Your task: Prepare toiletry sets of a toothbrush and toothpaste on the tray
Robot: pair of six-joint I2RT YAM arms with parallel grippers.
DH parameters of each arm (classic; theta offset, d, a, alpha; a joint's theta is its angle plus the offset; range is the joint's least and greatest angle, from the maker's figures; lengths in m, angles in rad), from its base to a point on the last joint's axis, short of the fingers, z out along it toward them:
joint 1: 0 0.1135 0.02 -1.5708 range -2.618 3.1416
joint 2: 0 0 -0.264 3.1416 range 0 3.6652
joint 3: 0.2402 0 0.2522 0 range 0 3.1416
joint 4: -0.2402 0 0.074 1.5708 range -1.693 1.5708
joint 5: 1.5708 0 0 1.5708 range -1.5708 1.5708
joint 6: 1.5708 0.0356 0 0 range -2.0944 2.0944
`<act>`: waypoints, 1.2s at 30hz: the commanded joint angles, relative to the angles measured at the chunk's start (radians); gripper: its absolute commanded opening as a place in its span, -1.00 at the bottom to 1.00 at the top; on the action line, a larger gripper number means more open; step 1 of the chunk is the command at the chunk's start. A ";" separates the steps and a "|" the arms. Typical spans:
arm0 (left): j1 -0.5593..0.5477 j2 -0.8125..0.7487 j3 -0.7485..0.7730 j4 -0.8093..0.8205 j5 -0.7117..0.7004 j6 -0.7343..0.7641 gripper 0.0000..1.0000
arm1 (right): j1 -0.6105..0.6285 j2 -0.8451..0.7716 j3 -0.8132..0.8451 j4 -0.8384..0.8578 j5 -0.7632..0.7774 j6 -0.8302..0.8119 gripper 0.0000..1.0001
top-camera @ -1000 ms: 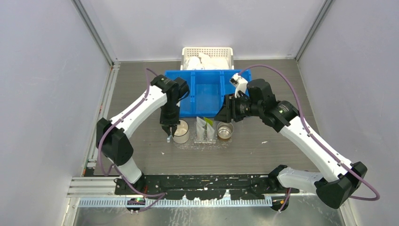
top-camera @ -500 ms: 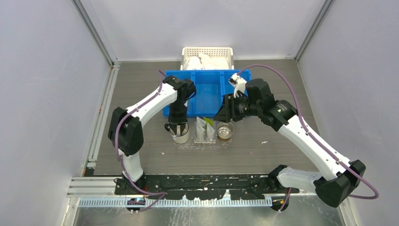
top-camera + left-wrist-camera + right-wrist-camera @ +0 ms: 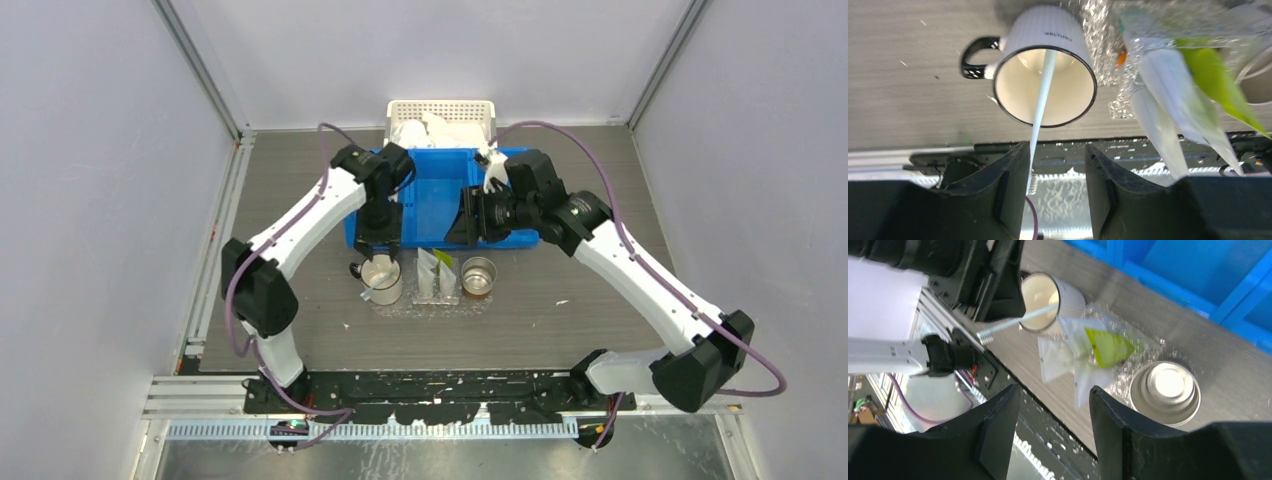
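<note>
White plastic toothbrush (image 3: 1040,100), slim and unwrapped, stands bristles-up in a white ribbed mug (image 3: 1048,35) with black rim and handle, its shaft leaning out over the lip. The mug sits at the left end of the clear, crinkled plastic tray (image 3: 432,306). Flat white-and-green toothpaste sachets (image 3: 1103,345) stand in the tray's middle, and a round steel cup (image 3: 1137,390) is at its right end. Directly above the mug, the left jaws hang spread apart, grasping nothing. Whether the toothbrush shaft touches either finger cannot be told from the wrist view. The right jaws, likewise released and empty, hover over the blue three-compartment bin (image 3: 435,195) at the far side of the grey table (image 3: 560,320). With brush and paste both on the tray, one set looks nearly made. The left arm's exit calls for a straight vertical lift, jaws wide, so no finger drags the leaning shaft and tips the mug. The right arm would do well to wait clear until the left is away.
</note>
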 commanded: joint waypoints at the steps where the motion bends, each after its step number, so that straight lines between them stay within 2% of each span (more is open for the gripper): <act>1: 0.018 -0.151 0.126 -0.025 -0.154 0.007 -0.05 | -0.003 0.094 0.190 -0.003 0.040 -0.017 0.22; 4: 0.082 -0.214 0.083 0.025 -0.179 0.015 0.09 | -0.003 0.223 0.329 0.004 0.042 0.011 0.26; 10: 0.246 -0.341 -0.182 0.225 -0.087 0.023 0.46 | 0.025 0.579 0.629 0.001 0.062 0.091 0.25; 14: 0.282 -0.343 -0.277 0.347 -0.067 0.020 0.50 | 0.103 0.800 0.867 -0.085 0.174 0.073 0.23; 17: 0.304 -0.305 -0.313 0.429 -0.080 0.017 0.50 | 0.139 0.918 0.978 -0.102 0.270 0.086 0.22; 21: 0.355 -0.288 -0.368 0.519 -0.078 0.014 0.50 | 0.161 1.022 1.055 -0.083 0.348 0.124 0.17; 27: 0.428 -0.360 -0.484 0.630 -0.060 0.002 0.49 | 0.166 1.148 1.166 -0.097 0.425 0.182 0.06; 36: 0.464 -0.324 -0.495 0.674 -0.022 0.007 0.48 | 0.169 1.219 1.161 -0.020 0.527 0.241 0.05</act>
